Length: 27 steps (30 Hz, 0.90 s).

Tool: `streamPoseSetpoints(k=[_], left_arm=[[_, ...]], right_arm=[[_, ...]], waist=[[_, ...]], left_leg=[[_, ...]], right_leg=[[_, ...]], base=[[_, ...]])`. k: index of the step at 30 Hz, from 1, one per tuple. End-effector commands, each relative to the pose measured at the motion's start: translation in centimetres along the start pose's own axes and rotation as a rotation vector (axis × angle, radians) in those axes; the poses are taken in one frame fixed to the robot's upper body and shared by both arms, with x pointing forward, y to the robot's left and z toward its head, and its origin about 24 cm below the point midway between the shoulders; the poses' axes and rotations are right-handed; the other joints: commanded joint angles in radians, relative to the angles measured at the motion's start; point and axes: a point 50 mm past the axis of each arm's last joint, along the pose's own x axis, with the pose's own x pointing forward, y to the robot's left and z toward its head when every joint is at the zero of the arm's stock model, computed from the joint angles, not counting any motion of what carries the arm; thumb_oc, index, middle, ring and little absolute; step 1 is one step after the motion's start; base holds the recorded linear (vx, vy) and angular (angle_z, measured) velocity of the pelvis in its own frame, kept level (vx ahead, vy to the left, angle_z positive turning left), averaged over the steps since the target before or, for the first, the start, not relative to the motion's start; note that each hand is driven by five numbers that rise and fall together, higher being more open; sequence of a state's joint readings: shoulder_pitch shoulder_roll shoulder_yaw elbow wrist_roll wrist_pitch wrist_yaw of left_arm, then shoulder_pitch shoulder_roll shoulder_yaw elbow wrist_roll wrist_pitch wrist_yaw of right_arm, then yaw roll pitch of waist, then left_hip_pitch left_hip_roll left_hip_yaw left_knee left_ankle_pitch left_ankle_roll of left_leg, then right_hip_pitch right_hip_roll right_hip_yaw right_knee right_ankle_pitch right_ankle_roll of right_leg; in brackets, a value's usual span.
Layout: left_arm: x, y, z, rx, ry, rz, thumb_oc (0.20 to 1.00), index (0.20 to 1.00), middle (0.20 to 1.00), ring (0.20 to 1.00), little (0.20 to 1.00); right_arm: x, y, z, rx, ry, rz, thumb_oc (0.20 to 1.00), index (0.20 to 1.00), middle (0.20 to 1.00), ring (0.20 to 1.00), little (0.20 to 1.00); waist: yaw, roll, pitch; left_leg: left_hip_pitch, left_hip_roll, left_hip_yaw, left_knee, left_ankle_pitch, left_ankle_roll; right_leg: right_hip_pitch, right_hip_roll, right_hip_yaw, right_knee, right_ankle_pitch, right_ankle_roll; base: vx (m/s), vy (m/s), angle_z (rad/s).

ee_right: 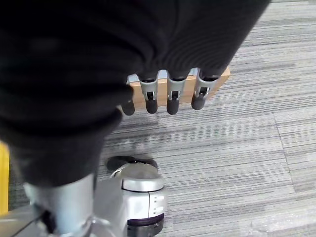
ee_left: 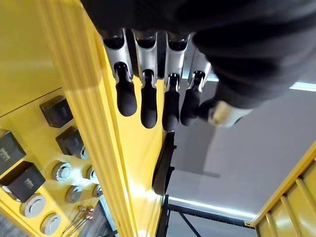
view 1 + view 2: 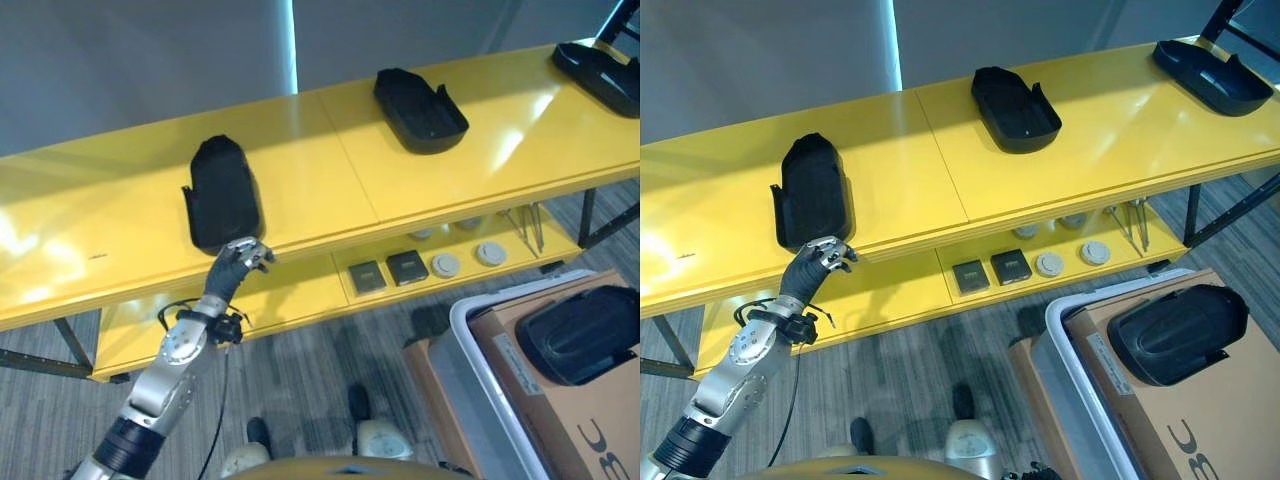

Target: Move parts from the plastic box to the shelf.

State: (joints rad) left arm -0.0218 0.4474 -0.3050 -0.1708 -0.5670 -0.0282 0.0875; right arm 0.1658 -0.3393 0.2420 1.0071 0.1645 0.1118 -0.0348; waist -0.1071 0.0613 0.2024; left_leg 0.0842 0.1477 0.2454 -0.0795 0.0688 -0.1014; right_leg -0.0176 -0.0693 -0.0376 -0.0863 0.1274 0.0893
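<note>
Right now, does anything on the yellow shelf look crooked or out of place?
The leftmost black part sits at the front edge of the shelf, just above the left hand; the other two lie further back. Nothing looks spilled or damaged.

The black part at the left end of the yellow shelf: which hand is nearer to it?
Left. The left hand is at the shelf's front edge, just below the black part. The right hand hangs over the carpet by the cardboard.

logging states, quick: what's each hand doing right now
Left hand: partly closed, empty, at the shelf edge.
Right hand: open, empty, over the floor.
</note>
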Motion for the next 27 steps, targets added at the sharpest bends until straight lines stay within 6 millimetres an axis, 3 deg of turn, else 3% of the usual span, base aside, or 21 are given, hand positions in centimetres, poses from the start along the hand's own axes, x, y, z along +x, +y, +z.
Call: streamPoseSetpoints(k=[1,12,27], left_arm=[[1.1,0.6,2.6,0.009,-0.149,0.010,0.200,0.200,0.200,0.200,0.200],[1.3,1.4,2.5,0.029,-0.138,0.103,0.200,0.200,0.200,0.200,0.200],[4.5,2.6,0.2,0.112,-0.051,0.249,0.200,0.200,0.200,0.200,0.200]], right_arm=[[-0.3,0.2,-1.9,0.022,0.048,-0.017,1.000,1.000,1.000,1.000,1.000],[-0.2,-0.1,-1.9,0.003,0.052,-0.025,1.000,1.000,1.000,1.000,1.000],[0.0,-0.7,-0.2,-0.076,0.020,-0.013,1.000,1.000,1.000,1.000,1.000]], waist=[[-0.002,-0.033,0.003],[0.000,-0.033,0.006],[-0.049,-0.049,0.029]], left_leg=[[-0.061,-0.030,-0.033,0.068,-0.008,0.046],[-0.052,-0.031,-0.034,0.063,-0.007,0.046],[-0.057,-0.018,-0.007,0.068,-0.003,0.045]], right_leg=[[0.020,-0.003,-0.008,0.038,-0.043,-0.001],[0.028,-0.010,-0.020,0.034,-0.040,0.004],[0.002,-0.004,0.008,0.050,-0.038,0.003]], base=[[0.00,0.000,0.00],[0.00,0.000,0.00],[-0.01,0.000,-0.01]])
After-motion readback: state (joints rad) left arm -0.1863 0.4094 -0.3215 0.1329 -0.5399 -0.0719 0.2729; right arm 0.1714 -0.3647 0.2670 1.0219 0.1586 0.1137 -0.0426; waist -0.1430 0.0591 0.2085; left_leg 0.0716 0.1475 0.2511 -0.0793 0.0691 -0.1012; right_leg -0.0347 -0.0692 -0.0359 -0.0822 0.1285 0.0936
